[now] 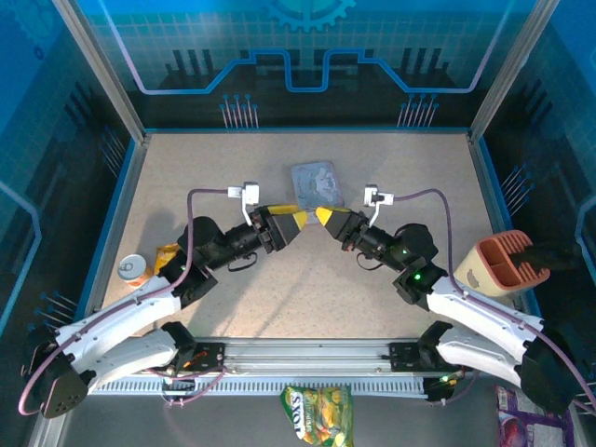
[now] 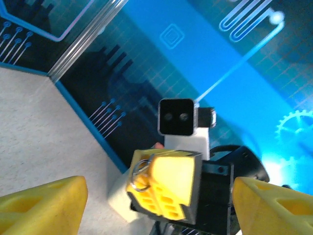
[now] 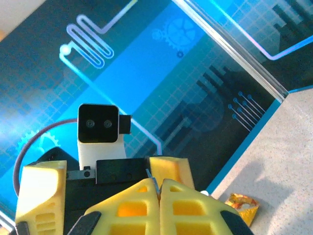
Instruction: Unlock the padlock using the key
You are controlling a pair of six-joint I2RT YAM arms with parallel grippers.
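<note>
two-handed alignment, seemingly: pinches a silver ring point(image 2: 140, 175), key's or padlock's cannot tell, in the clenched right gripper point(image 1: 321, 215) just in front of the grey tin point(image 1: 315, 179), faces the left gripper point(image 1: 297, 219), jaws spread and empty, next needs a steady regrasp.

Yellow fingers point(image 2: 44, 203), speckled beige table point(image 1: 279, 298)

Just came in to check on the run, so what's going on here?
The two arms meet nose to nose over mid-table. The right gripper is shut on what looks like the key, its silver ring sticking out. The left gripper faces it with fingers wide open, holding nothing. A grey tin lies just beyond them.
</note>
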